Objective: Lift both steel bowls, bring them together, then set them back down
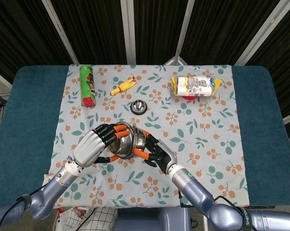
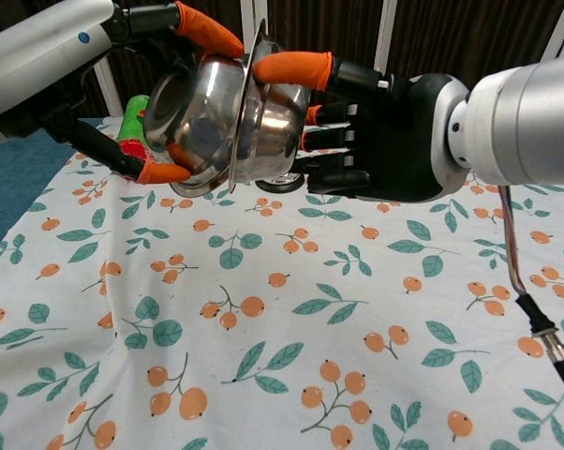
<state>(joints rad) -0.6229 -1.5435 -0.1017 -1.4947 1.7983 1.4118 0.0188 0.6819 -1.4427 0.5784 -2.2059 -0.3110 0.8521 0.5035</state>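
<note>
Steel bowls [image 2: 228, 117]: pressed together aloft, each gripped by one robot hand, left [image 1: 94, 144] and right [image 1: 159, 153]; lowering to surface [image 2: 263, 356] apparently due next.

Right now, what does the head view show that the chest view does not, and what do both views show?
Only the head view shows the yellow toy, the white packet and the blue table edge. Only the chest view shows the cable under the right arm. Both show the left robot hand and the right robot hand holding the two bowls together above the cloth, the right steel bowl and the green can.
</note>
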